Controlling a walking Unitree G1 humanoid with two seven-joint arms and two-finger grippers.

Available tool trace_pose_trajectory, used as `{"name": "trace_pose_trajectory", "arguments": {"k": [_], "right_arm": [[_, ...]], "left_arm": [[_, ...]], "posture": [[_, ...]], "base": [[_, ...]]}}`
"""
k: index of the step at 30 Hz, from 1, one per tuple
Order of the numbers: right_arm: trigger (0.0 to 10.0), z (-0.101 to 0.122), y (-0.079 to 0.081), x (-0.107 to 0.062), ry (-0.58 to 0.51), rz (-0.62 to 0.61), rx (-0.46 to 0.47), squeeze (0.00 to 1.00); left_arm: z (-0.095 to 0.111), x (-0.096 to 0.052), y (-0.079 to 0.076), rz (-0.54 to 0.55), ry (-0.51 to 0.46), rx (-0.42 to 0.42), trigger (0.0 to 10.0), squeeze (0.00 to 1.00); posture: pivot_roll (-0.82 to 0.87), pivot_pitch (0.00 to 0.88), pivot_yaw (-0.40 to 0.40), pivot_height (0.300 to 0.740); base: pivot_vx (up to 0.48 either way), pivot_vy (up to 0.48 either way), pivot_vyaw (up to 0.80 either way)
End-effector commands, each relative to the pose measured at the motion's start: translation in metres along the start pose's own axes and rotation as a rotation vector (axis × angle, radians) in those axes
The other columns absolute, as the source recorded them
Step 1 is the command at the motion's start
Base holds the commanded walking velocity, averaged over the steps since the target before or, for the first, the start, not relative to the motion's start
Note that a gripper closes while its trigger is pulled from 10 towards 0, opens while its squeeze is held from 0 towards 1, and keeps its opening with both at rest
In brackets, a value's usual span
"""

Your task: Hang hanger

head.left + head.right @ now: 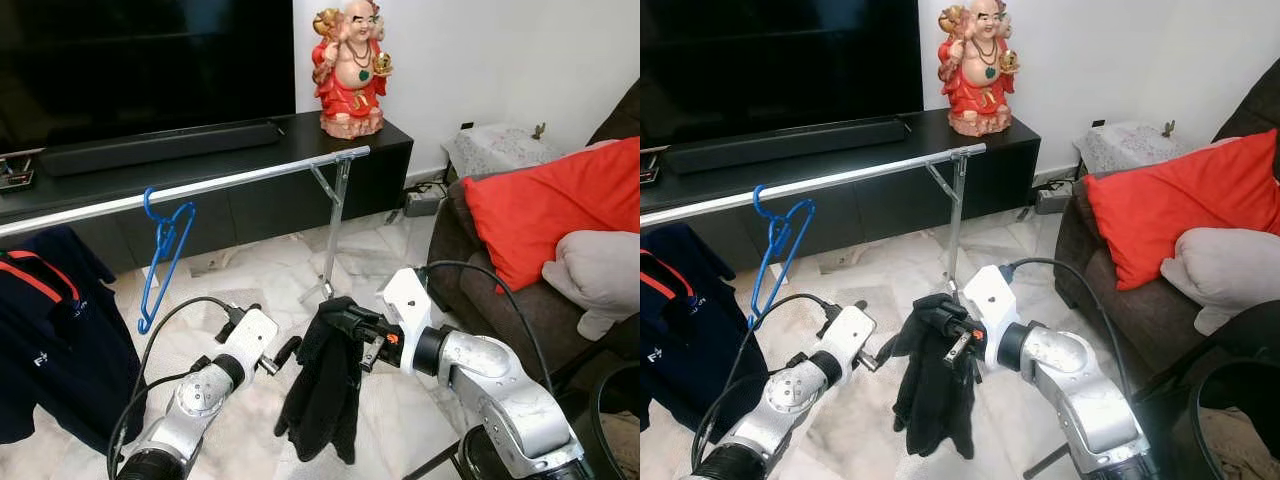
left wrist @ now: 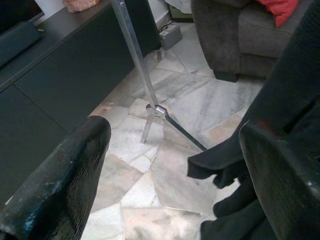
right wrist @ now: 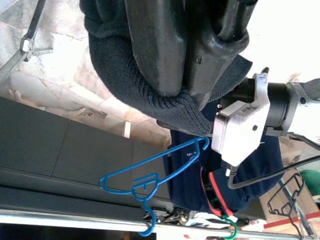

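A long black counter (image 1: 230,150) runs along the wall, bearing a red laughing figurine (image 1: 351,68). In front of it stands a silver clothes rail (image 1: 250,178), from which a blue hanger (image 1: 163,255) hangs empty, beside a dark navy garment (image 1: 45,330) at the rail's left end. A red cushion (image 1: 560,205) lies on the sofa at right. The right gripper (image 1: 345,322) is clamped on a black knitted garment (image 1: 325,390) that droops toward the marble floor (image 1: 260,275). The left gripper (image 1: 283,355) sits just beside that garment, fingers spread wide, holding nothing.
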State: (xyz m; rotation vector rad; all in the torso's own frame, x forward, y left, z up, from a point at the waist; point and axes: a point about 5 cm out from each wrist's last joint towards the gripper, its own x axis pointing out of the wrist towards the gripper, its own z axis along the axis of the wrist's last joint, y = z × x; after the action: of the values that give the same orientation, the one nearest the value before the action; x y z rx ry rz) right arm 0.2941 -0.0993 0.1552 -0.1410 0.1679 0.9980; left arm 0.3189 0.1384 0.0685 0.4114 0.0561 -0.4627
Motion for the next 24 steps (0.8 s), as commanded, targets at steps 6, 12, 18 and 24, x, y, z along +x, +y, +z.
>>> {"name": "trace_pose_trajectory", "arguments": {"k": [6, 12, 18, 24], "right_arm": [[10.0, 0.009, 0.001, 0.000, -0.024, 0.011, -0.028, 0.00], [10.0, 0.006, -0.001, 0.000, -0.015, 0.001, -0.024, 0.00], [10.0, 0.007, -0.002, 0.002, -0.018, -0.010, -0.021, 0.00], [10.0, 0.007, -0.001, 0.004, -0.019, -0.008, -0.018, 0.00]], "left_arm": [[0.002, -0.001, 0.003, 0.018, -0.026, -0.018, 10.0, 0.00], [-0.009, -0.008, -0.019, -0.231, 0.049, 0.029, 10.0, 0.00], [-0.014, -0.013, -0.033, -0.378, 0.084, 0.100, 10.0, 0.00], [-0.003, -0.009, -0.025, -0.333, 0.035, 0.049, 10.0, 0.00]], "posture": [[0.01, 0.056, 0.023, 0.740], [0.01, 0.055, 0.022, 0.740], [0.02, 0.054, 0.023, 0.740], [0.02, 0.053, 0.024, 0.740]], "base": [[0.000, 0.000, 0.00], [0.000, 0.000, 0.00], [0.000, 0.000, 0.00], [0.000, 0.000, 0.00]]}}
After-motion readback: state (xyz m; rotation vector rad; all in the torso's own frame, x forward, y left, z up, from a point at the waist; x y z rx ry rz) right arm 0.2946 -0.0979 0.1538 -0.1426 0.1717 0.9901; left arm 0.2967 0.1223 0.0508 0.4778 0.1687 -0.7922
